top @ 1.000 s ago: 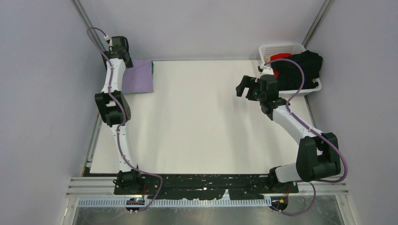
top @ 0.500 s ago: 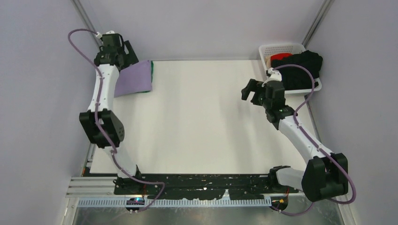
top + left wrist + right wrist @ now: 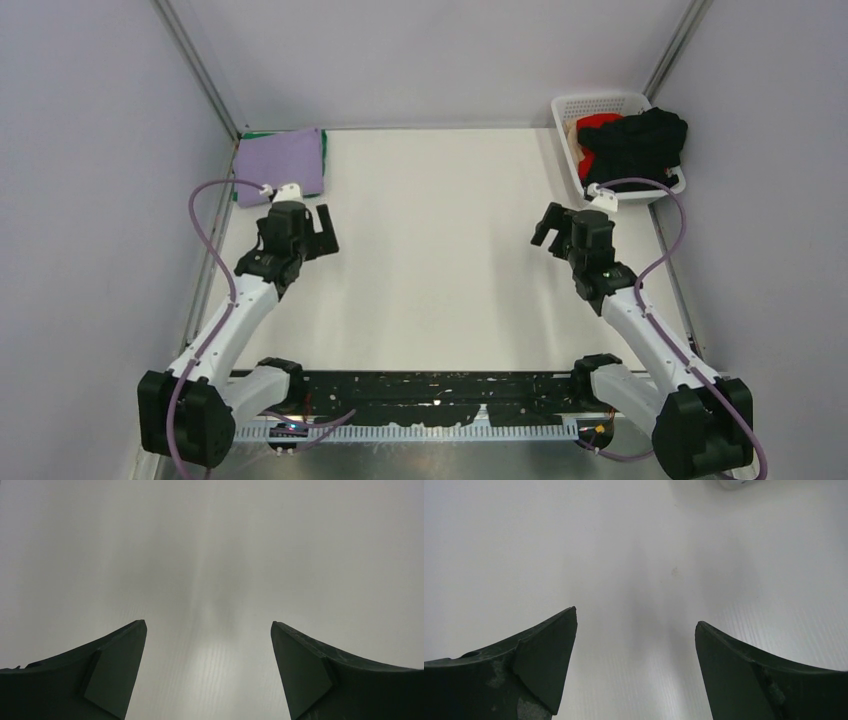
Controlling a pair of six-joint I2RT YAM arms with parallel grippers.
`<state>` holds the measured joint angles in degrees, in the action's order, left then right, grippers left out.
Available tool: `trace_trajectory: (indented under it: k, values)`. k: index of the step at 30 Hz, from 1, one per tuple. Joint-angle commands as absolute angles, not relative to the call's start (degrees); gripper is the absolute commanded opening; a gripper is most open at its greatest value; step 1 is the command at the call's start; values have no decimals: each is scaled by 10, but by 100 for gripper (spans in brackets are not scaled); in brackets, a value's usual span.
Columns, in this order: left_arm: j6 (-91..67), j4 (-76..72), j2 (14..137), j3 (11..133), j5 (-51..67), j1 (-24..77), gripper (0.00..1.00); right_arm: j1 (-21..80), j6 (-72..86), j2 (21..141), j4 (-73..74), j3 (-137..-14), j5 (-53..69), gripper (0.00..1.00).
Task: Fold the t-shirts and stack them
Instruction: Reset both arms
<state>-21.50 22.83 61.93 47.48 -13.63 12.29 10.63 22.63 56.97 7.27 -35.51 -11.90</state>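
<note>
Between shirts just now. Folded and stacked in the far left corner of the table (image 3: 440, 260): a lavender t-shirt (image 3: 283, 160) on top, a green t-shirt (image 3: 324, 152) under it, with only a thin edge peeking out. Left to do: a black t-shirt (image 3: 645, 140) and a red t-shirt (image 3: 597, 123), bunched up in the white basket (image 3: 600, 100) at the far right corner, the black one spilling over the rim and lying partly on the red one. Maybe more cloth hidden below; hard to tell from above.

Left gripper (image 3: 322, 230): spread wide, nothing in it, hanging over bare table near the stack but not touching it. Right gripper (image 3: 548, 226): spread wide too, nothing in it, over bare table, near the basket but apart from it. Both wrist views: only plain white table in the gap.

So, by the look of it, time to fetch the next shirt. Next move, as a guess: reach up and over the basket rim from the right side, come down on the black heap, pinch just one layer, and lift it free without tipping the basket or dragging the red one along. Then lay it flat in the middle of the table. Care needed: soft, floppy cloth, easy to snag on the basket holes.

No brand, no label, no words to read on any shirt or on the basket.
</note>
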Motion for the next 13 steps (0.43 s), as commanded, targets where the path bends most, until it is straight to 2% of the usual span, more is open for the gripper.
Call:
trace_trajectory:
  k: [1, 13]
  values:
    - [-197, 141, 566, 430, -220, 121, 100, 104, 231, 522, 26, -314, -183, 96]
    - [-189, 85, 525, 384, -222, 121, 100, 104, 219, 457, 4, -276, -249, 95]
